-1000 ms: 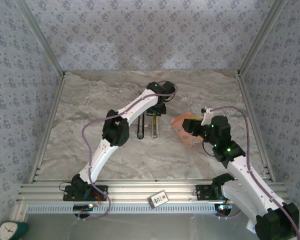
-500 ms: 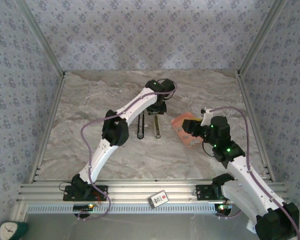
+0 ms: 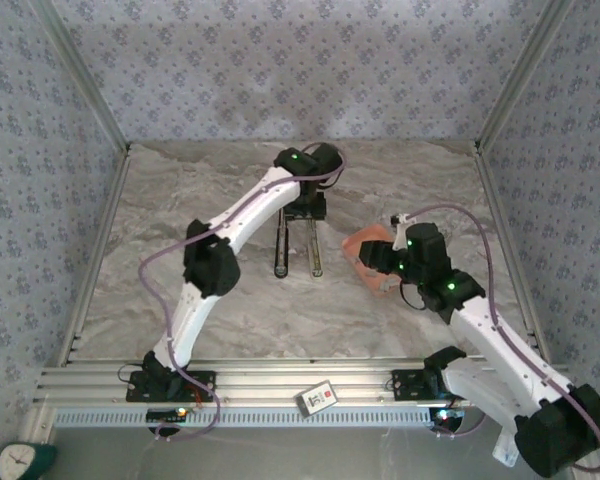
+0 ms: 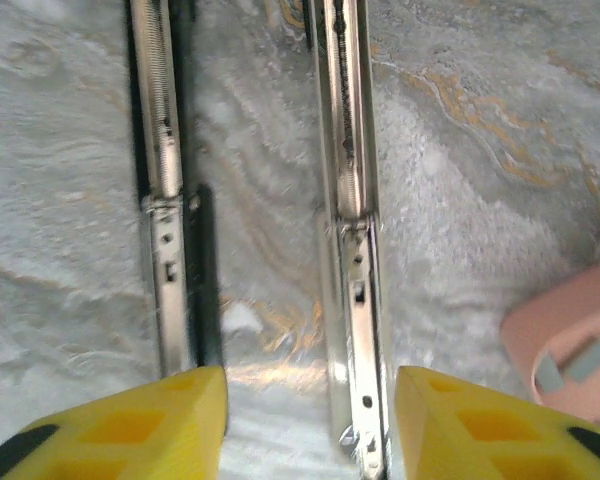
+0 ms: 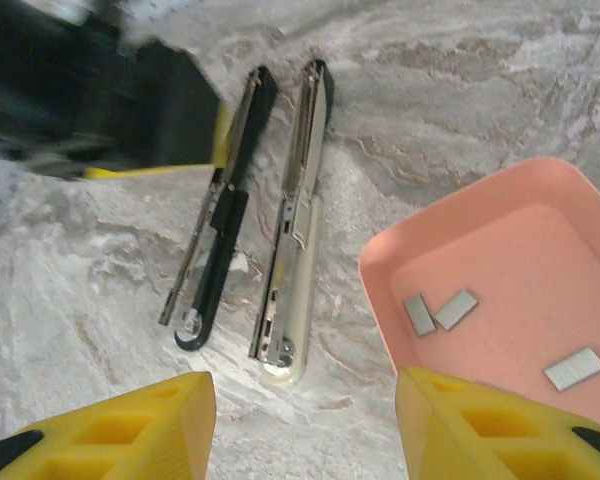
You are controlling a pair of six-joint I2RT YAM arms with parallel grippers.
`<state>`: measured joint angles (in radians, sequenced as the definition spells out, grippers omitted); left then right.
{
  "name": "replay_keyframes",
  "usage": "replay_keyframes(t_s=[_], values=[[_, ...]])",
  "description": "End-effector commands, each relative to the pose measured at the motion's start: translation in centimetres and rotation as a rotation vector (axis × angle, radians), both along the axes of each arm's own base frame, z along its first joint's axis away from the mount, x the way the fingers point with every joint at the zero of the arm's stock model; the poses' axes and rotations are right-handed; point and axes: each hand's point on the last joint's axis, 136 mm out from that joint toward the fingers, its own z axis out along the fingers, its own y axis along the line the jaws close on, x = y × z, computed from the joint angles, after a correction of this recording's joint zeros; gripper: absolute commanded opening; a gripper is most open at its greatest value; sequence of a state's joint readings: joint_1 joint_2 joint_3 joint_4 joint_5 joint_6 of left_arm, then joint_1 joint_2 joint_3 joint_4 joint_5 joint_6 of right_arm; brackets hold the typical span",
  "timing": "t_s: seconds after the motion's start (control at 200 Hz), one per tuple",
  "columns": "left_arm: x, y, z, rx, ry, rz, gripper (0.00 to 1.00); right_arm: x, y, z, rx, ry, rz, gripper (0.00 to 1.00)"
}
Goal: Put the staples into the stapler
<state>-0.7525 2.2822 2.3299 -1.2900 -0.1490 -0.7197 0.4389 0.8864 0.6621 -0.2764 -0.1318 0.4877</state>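
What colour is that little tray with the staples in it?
Pale salmon pink, plain all over; the tray shows best in the right wrist view.

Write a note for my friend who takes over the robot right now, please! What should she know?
Left gripper: open, empty, over the staplers.
Right gripper: open, empty, hovering by the pink tray.
Two staplers, one black and one whitish, lie opened flat on the table, side by side. Three staple strips lie in the tray.
Done: staplers open.
Left: pick up a strip, slide it into a stapler's rail, close the stapler.
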Motion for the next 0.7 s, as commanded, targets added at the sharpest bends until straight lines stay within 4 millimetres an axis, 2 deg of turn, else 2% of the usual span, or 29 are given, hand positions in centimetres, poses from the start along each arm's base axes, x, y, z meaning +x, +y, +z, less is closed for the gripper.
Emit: replay_keyframes(t_s=[0.0,0.085,0.1,0.25,0.375,0.51,0.695], values=[[-0.9,1.5,3.2,-0.066,-0.061,-0.001,0.57,-0.4,-0.8,-1.6,-0.08,0.127,-0.057,0.51],[-2.1,2.5,3.1,-0.133,-0.048,0.014,0.66,-0.5,-0.7,-2.6,-0.125,0.205,-0.059,0.51],[-2.5,2.9,2.5,-0.135,-0.032,0.017,0.67,-0.5,-0.7,-2.9,-0.137,0.219,-0.058,0.51],[-4.6,5.9,1.3,-0.218,-0.015,0.07,0.72,-1.4,-1.4,-5.1,-0.26,0.373,-0.046,0.5],[-5.8,8.6,0.2,-0.25,-0.027,0.115,0.72,-2.3,-1.6,-7.2,-0.377,0.489,0.052,0.53],[-6.7,11.0,-1.3,-0.253,-0.009,0.158,0.72,-2.1,-1.3,-9.2,-0.408,0.6,0.116,0.6],[-7.2,12.4,-2.3,-0.269,-0.007,0.193,0.72,-1.4,-0.4,-11.8,-0.421,0.665,0.14,0.61]])
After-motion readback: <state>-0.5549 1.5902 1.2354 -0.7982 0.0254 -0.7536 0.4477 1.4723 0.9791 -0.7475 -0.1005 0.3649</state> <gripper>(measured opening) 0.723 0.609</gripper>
